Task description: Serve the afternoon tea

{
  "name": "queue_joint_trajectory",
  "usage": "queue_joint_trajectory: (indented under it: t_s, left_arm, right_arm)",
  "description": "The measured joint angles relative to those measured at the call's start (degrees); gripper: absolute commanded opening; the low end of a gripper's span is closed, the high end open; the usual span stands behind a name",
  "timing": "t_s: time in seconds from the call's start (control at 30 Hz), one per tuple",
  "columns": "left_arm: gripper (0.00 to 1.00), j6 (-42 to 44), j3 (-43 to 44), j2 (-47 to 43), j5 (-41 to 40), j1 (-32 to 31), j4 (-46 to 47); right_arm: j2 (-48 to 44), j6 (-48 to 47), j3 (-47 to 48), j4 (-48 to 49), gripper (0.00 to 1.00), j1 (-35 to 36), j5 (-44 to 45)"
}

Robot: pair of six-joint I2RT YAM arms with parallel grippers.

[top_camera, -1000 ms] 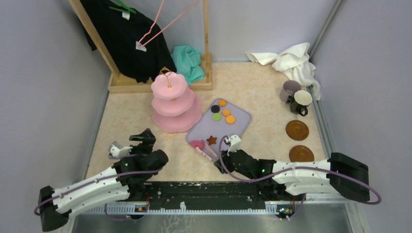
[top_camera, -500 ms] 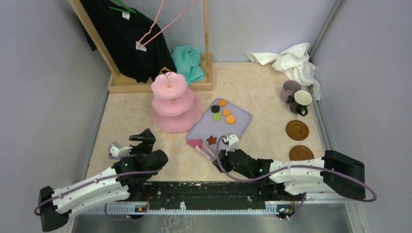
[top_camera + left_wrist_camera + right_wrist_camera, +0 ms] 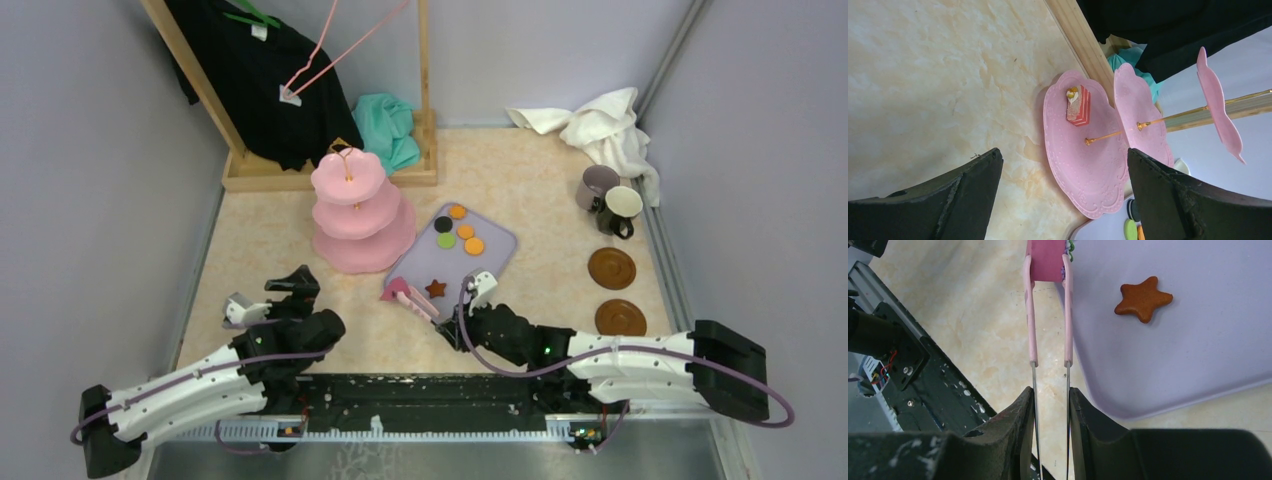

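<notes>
- Clamping the metal shanks of the thin pink tongs (image 3: 1068, 315), the right gripper (image 3: 1050, 395) lies low over the table near its front edge, its fingers pressed against both arms of the tongs.
- The tongs' tips pinch a pink piece (image 3: 1047, 260) just off the near-left corner of the flat lilac tray (image 3: 1173, 350).
- A brown star (image 3: 1143, 298) lies on the tray beside the tongs, apart from them.
- Further back on the tray sit three orange rounds (image 3: 466, 231), a black round (image 3: 443, 224) and a green round (image 3: 446, 240).
- The left gripper (image 3: 1063, 155) has its jaws wide apart with nothing between them, and it faces the pink three-tier stand (image 3: 357, 215).
- A striped cake slice (image 3: 1079, 106) rests on the stand's bottom tier.
- The mauve mug (image 3: 597, 185) and cream mug (image 3: 622, 207) stand touching at the far right, next to a white cloth (image 3: 605, 125).
- Two brown saucers (image 3: 611, 267) lie bare on the table nearer than the mugs, along the right edge.
</notes>
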Motion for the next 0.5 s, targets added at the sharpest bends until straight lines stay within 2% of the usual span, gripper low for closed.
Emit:
queue_joint_trajectory:
  t_s: [0.5]
  left_arm:
    - [0.99,-0.04,-0.04,-1.68,-0.07,0.00,-0.11]
  right_arm:
    - [2.25,-4.35,6.51,-2.73,0.01,0.00,1.62]
